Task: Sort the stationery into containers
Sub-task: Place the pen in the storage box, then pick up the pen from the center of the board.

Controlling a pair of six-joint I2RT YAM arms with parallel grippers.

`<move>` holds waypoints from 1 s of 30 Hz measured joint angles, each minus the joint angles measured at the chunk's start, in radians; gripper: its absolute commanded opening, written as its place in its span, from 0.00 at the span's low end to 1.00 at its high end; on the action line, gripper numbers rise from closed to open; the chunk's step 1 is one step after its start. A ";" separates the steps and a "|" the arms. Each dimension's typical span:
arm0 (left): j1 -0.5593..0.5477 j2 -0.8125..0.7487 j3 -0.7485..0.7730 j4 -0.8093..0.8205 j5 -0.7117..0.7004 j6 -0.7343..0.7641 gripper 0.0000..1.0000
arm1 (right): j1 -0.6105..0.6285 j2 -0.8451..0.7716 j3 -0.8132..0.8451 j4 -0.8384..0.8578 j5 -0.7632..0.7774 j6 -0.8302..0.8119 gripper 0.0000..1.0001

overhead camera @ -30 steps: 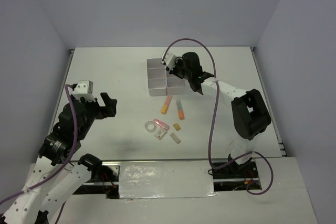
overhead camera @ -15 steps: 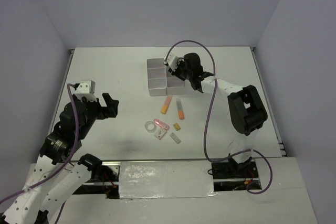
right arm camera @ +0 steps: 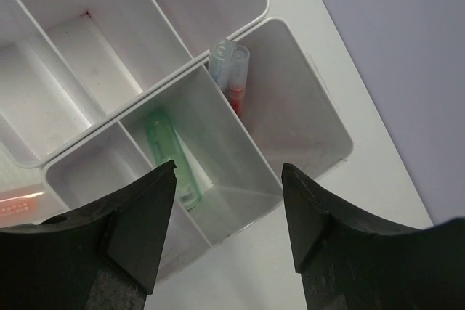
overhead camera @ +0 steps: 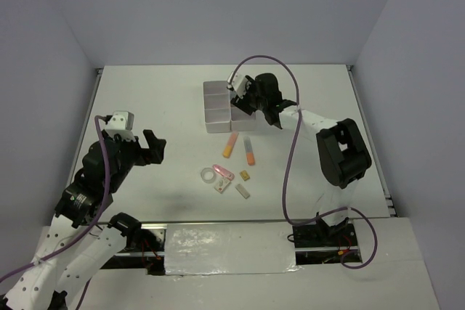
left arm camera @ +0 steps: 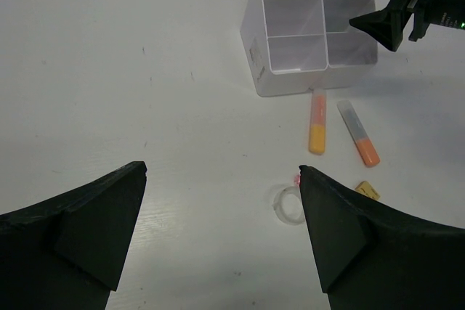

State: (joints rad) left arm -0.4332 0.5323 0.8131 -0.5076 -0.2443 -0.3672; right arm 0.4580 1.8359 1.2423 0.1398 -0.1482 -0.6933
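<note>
Stationery (overhead camera: 221,187) is split between two places right now. On the white table (overhead camera: 145,92), just in front of the white plastic block of six square containers (overhead camera: 216,110), a long orange highlighter (overhead camera: 230,145) and a grey-and-orange highlighter (overhead camera: 249,152) lie side by side without touching. Closer to the arms sit a clear tape ring (overhead camera: 211,175), a pink eraser (overhead camera: 225,173) just beside it, a small yellow piece (overhead camera: 245,175) and two white erasers (overhead camera: 243,192).

Now inside the containers, from the right wrist: a translucent green highlighter (right arm camera: 173,157) lies tilted in one box. Two thin pens (right arm camera: 231,78), one bluish and one red, are propped together in the corner of the box next door.

The right gripper (right arm camera: 229,167) hangs over the green highlighter's box, black fingers spread, nothing between them. The left gripper (left arm camera: 220,172) hovers well to the left of the containers above bare table, jaws wide apart and empty.
</note>
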 measured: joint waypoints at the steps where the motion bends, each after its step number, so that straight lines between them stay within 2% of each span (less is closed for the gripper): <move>1: 0.000 0.000 0.000 0.000 0.002 0.000 0.99 | 0.000 -0.010 -0.006 0.000 -0.002 0.004 0.68; 2: 0.000 0.000 0.000 0.000 0.003 0.000 0.99 | -0.001 -0.023 -0.011 -0.002 -0.005 0.009 0.68; 5: 0.000 0.000 0.000 0.000 0.000 0.000 0.99 | 0.000 -0.094 -0.030 -0.001 0.002 0.071 0.77; 6: 0.000 0.000 0.000 -0.001 -0.006 -0.001 0.99 | 0.000 -0.128 -0.037 0.002 0.013 0.108 0.91; 8: 0.000 0.000 0.000 -0.002 -0.033 -0.003 0.99 | 0.008 -0.224 -0.045 0.001 0.067 0.200 1.00; 11: 0.000 0.011 0.000 -0.013 -0.094 -0.010 0.99 | 0.027 -0.363 -0.043 -0.009 0.190 0.348 1.00; 14: 0.000 0.036 0.000 -0.028 -0.143 -0.027 0.99 | 0.061 -0.452 0.004 -0.093 0.347 0.510 1.00; 17: 0.000 0.047 0.000 -0.043 -0.179 -0.033 0.99 | 0.109 -0.452 0.097 -0.256 0.561 0.682 1.00; 20: 0.000 0.047 0.000 -0.052 -0.205 -0.037 0.99 | 0.158 -0.449 0.080 -0.379 0.683 0.824 1.00; 25: 0.000 0.046 0.000 -0.064 -0.243 -0.056 0.99 | 0.216 -0.452 -0.057 -0.474 0.651 1.011 0.96; 28: 0.000 0.041 0.000 -0.068 -0.253 -0.057 0.99 | 0.251 -0.441 -0.106 -0.499 0.578 1.020 0.87; 29: 0.000 0.040 0.000 -0.069 -0.254 -0.057 0.99 | 0.266 -0.432 -0.116 -0.490 0.526 1.006 0.78; 30: 0.000 0.040 0.000 -0.068 -0.254 -0.057 0.99 | 0.283 -0.419 -0.127 -0.475 0.475 0.987 0.76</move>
State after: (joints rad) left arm -0.4332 0.5724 0.8131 -0.5758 -0.4984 -0.4244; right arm 0.7406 1.4170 1.1156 -0.3351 0.3271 0.2935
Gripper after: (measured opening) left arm 0.993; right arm 0.831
